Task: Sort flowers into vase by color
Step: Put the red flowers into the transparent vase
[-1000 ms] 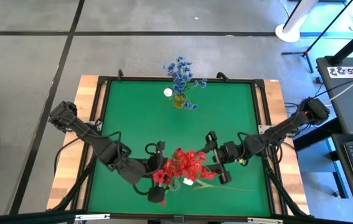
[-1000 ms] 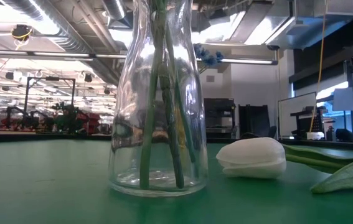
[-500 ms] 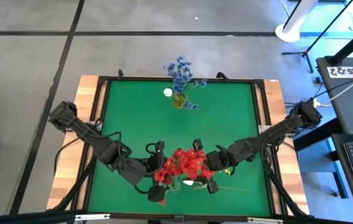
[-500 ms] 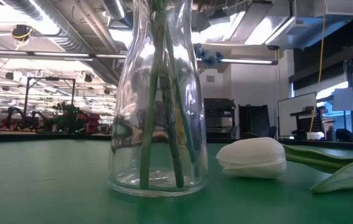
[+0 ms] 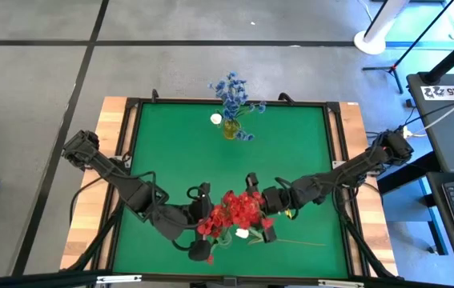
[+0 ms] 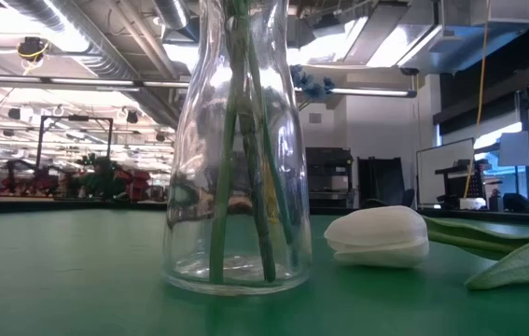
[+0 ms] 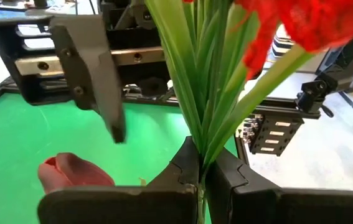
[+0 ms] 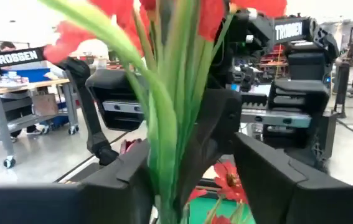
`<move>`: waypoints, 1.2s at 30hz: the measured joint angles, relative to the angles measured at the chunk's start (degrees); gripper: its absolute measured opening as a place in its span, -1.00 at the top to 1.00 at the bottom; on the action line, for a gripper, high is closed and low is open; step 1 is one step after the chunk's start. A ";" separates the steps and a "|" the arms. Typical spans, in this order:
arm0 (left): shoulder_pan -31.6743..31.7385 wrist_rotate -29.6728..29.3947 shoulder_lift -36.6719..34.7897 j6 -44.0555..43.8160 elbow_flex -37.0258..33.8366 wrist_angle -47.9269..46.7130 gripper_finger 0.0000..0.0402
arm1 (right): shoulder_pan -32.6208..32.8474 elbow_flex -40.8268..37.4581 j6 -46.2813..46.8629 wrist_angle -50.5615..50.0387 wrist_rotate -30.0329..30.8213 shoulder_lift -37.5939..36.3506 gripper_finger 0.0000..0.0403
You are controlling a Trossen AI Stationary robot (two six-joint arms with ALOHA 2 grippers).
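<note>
A bunch of red flowers [image 5: 239,210] on green stems stands in a clear glass vase [image 6: 236,187] near the table's near edge. My left gripper [image 7: 199,186] is shut on the stems of another red bunch above the vase, coming from the table's left [image 5: 209,226]. My right gripper [image 5: 259,211] is open, and its fingers [image 8: 269,177] stand on either side of the same stems [image 8: 170,143]. A white tulip bud [image 6: 381,238] lies on its side on the mat beside the vase. A dark red bud [image 7: 70,173] is up above the mat near my left gripper. Blue flowers [image 5: 231,94] stand in a yellow vase at the far edge. My left gripper pinches the bunch of green stems [image 7: 202,163] between its two fingers, well below the red heads. The fingers come roughly level from the table's left and lie across the stems. The stems stand upright, with their lower ends [image 6: 245,252] above the glass vase. My right gripper straddles the stems; whether a finger touches them, I cannot tell.
A long green stalk [image 5: 295,242] lies on the mat to the right of the vase. A white bud [image 5: 216,118] sits by the yellow vase [image 5: 230,128]. The middle of the green mat [image 5: 178,160] is bare. A raised black frame [image 5: 126,160] edges the mat.
My right gripper has moved toward the table's left, up to the red bunch, and its open fingers now stand around the stems. The red flower heads have shifted slightly. My left gripper has kept its hold.
</note>
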 joint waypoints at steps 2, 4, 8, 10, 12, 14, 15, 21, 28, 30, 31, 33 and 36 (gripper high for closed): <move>0.10 0.02 -0.02 -0.06 0.00 -0.30 1.00 | -0.54 0.00 0.30 -0.31 -0.43 0.11 0.13; 0.41 0.09 -0.02 -0.28 0.00 -0.42 1.00 | -1.02 0.00 0.33 -0.86 -2.21 0.11 0.29; 0.48 0.02 -0.02 -0.63 0.00 -0.66 0.94 | -1.66 0.00 0.29 -1.27 -5.10 0.12 0.68; 0.42 -0.02 -0.02 -0.65 0.00 -0.62 0.86 | -1.76 0.01 0.07 -1.14 -6.67 0.13 0.88; 0.43 0.06 -0.02 -0.72 0.00 -0.58 0.76 | -1.78 0.00 -1.14 -0.97 -7.12 0.13 0.94; 0.27 0.12 -0.02 -0.73 0.00 -0.40 0.66 | -1.74 0.00 -1.22 -0.84 -6.16 0.13 0.91; 0.17 0.00 -0.02 -0.70 0.00 -0.41 0.61 | -1.73 0.00 -1.26 -0.90 -5.71 0.10 0.89; -1.89 -3.39 -0.02 1.93 4.35 -3.18 0.35 | -1.67 0.03 -2.79 -0.75 -4.97 -1.24 0.96; -7.93 -13.46 -0.22 7.86 12.21 -6.28 0.19 | -1.66 -0.02 -4.63 -6.02 -5.06 -5.63 0.97; -10.02 -16.59 -0.22 10.25 13.66 -6.42 0.17 | -1.62 0.02 -4.70 -7.67 -5.15 -6.72 0.97; -11.14 -18.72 -0.20 11.35 14.34 -6.43 0.17 | -1.62 0.02 -4.70 -8.43 -5.34 -6.90 0.96; -13.42 -24.23 -0.20 13.88 15.49 -6.42 0.16 | -1.12 0.00 -4.48 -9.01 -5.38 -6.88 0.96; -16.59 -33.39 -0.20 17.34 16.49 -6.35 0.16 | -0.30 -0.02 -5.55 -8.12 -5.40 -6.84 0.98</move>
